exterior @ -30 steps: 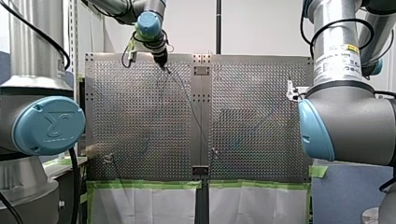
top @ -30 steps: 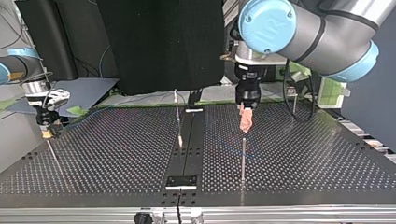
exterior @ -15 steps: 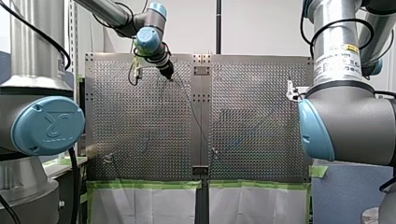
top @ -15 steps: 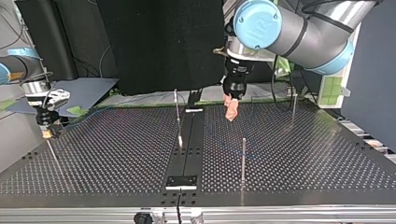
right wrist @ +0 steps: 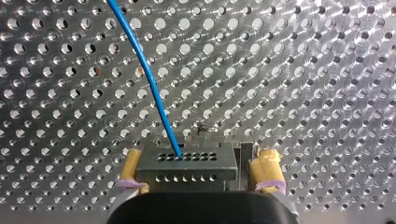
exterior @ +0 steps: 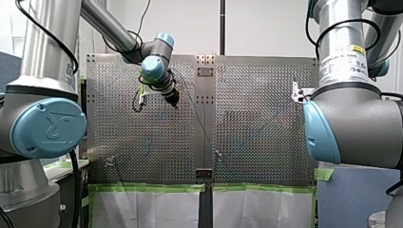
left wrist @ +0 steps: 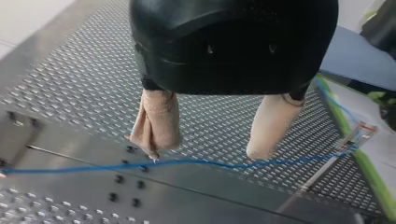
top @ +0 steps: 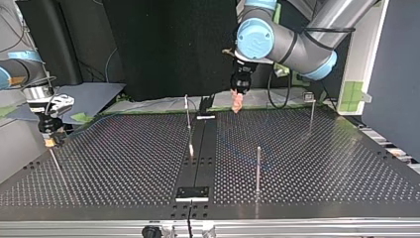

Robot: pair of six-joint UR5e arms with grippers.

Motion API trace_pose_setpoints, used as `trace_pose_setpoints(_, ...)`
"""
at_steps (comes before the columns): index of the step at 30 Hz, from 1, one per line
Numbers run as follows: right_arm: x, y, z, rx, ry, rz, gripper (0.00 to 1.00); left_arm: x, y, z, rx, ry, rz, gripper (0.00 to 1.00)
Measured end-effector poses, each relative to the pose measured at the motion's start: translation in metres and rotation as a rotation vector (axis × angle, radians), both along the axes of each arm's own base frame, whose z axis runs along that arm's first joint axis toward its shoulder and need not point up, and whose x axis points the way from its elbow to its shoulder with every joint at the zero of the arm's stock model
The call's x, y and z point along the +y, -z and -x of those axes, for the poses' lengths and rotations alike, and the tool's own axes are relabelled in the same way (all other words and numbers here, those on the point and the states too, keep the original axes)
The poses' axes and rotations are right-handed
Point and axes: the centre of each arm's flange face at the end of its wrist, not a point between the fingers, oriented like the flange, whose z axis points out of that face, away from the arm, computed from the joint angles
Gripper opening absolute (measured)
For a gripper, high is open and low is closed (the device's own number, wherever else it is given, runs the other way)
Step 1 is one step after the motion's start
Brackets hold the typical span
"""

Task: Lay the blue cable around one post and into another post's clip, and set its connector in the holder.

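Cable [right wrist: 156,98] looks thin, limp, light. Right gripper [right wrist: 197,164] clamps connector [right wrist: 187,175]; left gripper [left wrist: 203,150] spread, empty. I'd pinch the run under its tips.

Legible only in part: a UR logo on the blue cap [exterior: 47,127], near left. At right, a white label [exterior: 343,61] with print too small to read.

We see a perforated table [exterior: 266,85] of two plates joined by a plain central strip [exterior: 209,109]. In the front view, green tape [exterior: 147,188] borders its near side, above hanging white sheets [exterior: 152,209]. In the top view, a black curtain [top: 168,44] stands behind the table, and an aluminium rail [top: 297,228] runs along its nearest edge.
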Motion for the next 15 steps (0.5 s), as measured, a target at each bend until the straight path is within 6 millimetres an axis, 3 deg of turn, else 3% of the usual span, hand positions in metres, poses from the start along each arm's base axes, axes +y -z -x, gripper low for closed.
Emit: trace_pose_setpoints(15, 0.000, 0.000, 0.000, 0.000, 0.000, 0.000, 1.00, 0.010, 0.053, 0.022, 0.005, -0.002, -0.010, 0.99)
